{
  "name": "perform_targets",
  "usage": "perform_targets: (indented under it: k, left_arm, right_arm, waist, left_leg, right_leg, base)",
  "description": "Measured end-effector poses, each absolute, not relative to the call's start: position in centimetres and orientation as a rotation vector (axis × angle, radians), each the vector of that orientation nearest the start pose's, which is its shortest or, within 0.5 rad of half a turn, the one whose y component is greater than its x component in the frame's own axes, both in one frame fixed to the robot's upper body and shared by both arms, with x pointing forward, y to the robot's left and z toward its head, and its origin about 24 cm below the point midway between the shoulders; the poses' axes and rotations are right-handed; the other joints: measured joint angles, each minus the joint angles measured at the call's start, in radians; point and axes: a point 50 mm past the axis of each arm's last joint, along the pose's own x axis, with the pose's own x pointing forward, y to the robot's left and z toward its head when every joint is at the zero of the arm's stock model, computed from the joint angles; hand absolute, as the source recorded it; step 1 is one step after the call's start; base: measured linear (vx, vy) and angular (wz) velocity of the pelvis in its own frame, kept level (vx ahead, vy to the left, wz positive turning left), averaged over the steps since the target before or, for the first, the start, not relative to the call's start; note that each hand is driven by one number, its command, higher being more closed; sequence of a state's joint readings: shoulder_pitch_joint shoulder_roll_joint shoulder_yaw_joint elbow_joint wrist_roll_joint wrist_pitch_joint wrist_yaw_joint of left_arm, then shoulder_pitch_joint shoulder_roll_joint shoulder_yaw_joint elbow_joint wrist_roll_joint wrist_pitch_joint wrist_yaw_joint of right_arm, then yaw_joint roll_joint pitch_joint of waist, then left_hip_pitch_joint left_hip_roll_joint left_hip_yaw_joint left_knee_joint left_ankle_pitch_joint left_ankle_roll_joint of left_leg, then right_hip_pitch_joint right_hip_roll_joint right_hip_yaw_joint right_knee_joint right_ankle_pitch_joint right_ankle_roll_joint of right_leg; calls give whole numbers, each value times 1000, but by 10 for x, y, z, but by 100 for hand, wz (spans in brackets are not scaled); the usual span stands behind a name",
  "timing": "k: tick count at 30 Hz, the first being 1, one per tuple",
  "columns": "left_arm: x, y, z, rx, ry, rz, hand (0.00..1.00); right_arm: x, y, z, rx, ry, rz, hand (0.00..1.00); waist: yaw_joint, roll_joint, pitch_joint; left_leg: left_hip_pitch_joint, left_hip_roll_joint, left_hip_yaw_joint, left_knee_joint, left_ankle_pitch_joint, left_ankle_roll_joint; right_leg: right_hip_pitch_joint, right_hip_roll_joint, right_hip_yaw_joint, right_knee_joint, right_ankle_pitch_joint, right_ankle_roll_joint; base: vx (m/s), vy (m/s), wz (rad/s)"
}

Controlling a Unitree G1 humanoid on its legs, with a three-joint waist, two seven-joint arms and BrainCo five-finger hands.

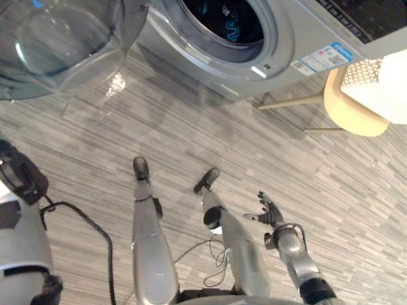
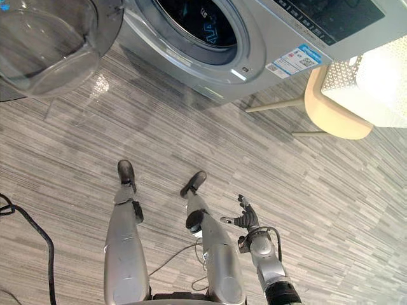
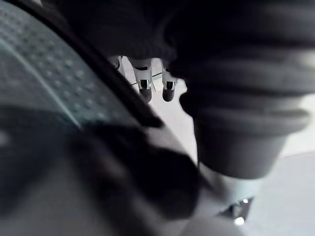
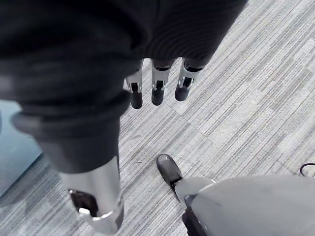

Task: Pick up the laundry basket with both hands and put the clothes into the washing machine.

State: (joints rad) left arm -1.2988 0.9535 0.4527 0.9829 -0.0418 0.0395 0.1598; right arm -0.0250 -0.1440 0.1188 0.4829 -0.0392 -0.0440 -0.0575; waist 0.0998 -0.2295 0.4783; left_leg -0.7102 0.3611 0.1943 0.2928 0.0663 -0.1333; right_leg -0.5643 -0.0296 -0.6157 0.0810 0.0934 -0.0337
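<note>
A white perforated laundry basket [image 2: 346,73] sits on a beige chair [image 2: 334,114], right of the silver washing machine [image 1: 254,44], whose round glass door [image 1: 57,38] stands open. The right hand [image 1: 270,213] hangs low with its fingers spread, far from the basket. The left wrist view shows the left hand [image 3: 144,83] with its fingers straight and empty.

The right hand [image 1: 270,216] has smooth silver fingers [image 4: 157,83] with matt dark tips, under a dark ribbed cover. Beneath those fingers the floor [image 1: 191,127] is grey streaked planking with a faint sheen. Well ahead of the fingertips the washing machine [image 1: 286,38] is glossy silver-grey, its door [image 1: 57,44] clear and shiny. Beside it, the basket [image 1: 365,73] looks like white perforated plastic, on a smooth cream chair [image 1: 353,114].
</note>
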Motion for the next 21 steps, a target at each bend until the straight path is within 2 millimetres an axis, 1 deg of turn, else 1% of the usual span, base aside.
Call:
perform_targets:
  k: [3, 5, 7, 8, 9, 12, 13, 14, 16, 17, 19, 20, 21]
  left_arm:
    - [289, 422, 359, 45, -513, 851, 0]
    - [280, 434, 348, 94, -471, 882, 0]
    - [277, 437, 344, 120, -456, 890, 0]
    - [277, 438, 337, 155, -436, 882, 0]
    - [278, 437, 337, 161, -435, 869, 0]
    - [290, 424, 323, 252, -389, 748, 0]
    - [298, 416, 314, 295, -356, 677, 0]
    - [301, 413, 307, 298, -339, 639, 0]
    - [319, 398, 275, 303, -238, 503, 0]
    - [326, 390, 265, 306, -204, 459, 0]
    - [347, 358, 213, 319, -50, 254, 0]
    - [350, 348, 198, 330, -6, 191, 0]
    - [355, 324, 168, 364, 76, 76, 0]
  right_arm:
    - [228, -164, -59, -218, 428, 71, 0]
    - [227, -160, -60, -218, 433, 102, 0]
    - [227, -158, -59, -219, 431, 116, 0]
    - [226, -156, -60, -221, 431, 127, 0]
    - [226, -156, -59, -221, 429, 129, 0]
    - [227, -161, -54, -245, 411, 159, 0]
    - [226, -164, -51, -263, 402, 178, 0]
    - [226, -165, -50, -272, 396, 193, 0]
    - [226, -169, -43, -314, 373, 241, 0]
    - [227, -171, -41, -324, 365, 247, 0]
    - [227, -177, -36, -361, 355, 271, 0]
    - [226, -179, -36, -370, 358, 279, 0]
    - [226, -181, -36, -399, 361, 299, 0]
  waist:
    - [0, -1, 0]
    - [0, -1, -1]
    - [-1, -1, -1]
    - [2, -2, -1]
    - [2, -2, -1]
    - [21, -2, -2]
    - [26, -3, -2]
    - [27, -3, -2]
    - [26, -5, -4]
    - [24, -5, -6]
    - [27, -4, -15]
    - [27, -4, -26]
    - [23, -2, -50]
  left_leg:
    - [-5, 15, 6, 6, -1, -1]
    - [-18, 34, 11, 22, -7, -9]
    - [-22, 42, 12, 28, -9, -12]
    - [-22, 48, 14, 29, -9, -13]
    - [-22, 50, 14, 29, -9, -13]
    - [-11, 48, 20, 26, -9, -13]
    - [0, 40, 21, 21, -8, -13]
    - [9, 37, 23, 20, -9, -13]
    - [52, 14, 28, 5, -11, -9]
    - [61, 4, 30, -1, -11, -8]
    - [88, -27, 47, -13, -16, 1]
    - [92, -34, 53, -16, -17, 3]
    - [98, -50, 61, -17, -20, 9]
  right_leg:
    - [-2, 16, 8, -15, -1, 1]
    - [-17, 32, 18, -16, 0, 2]
    - [-20, 39, 20, -18, 0, 2]
    - [-20, 46, 22, -20, 1, 1]
    - [-20, 48, 22, -20, 1, 1]
    - [-16, 45, 25, -15, 2, -1]
    - [-6, 38, 25, -14, 4, -4]
    - [2, 35, 24, -14, 4, -4]
    - [37, 13, 23, -13, 1, 0]
    - [43, 5, 24, -13, 1, 0]
    - [57, -27, 30, -10, 6, 5]
    - [57, -35, 32, -10, 11, 6]
    - [57, -52, 41, -8, 17, 12]
  base:
    - [85, 21, -14]
    - [102, 30, -23]
    - [96, 27, -15]
    - [97, 26, -8]
    - [146, 45, -5]
    - [129, 85, 0]
    - [84, 88, 9]
    - [103, 112, 17]
    - [78, 134, 22]
    - [70, 183, 22]
    - [31, 169, 16]
    - [21, 170, 8]
    - [23, 167, 3]
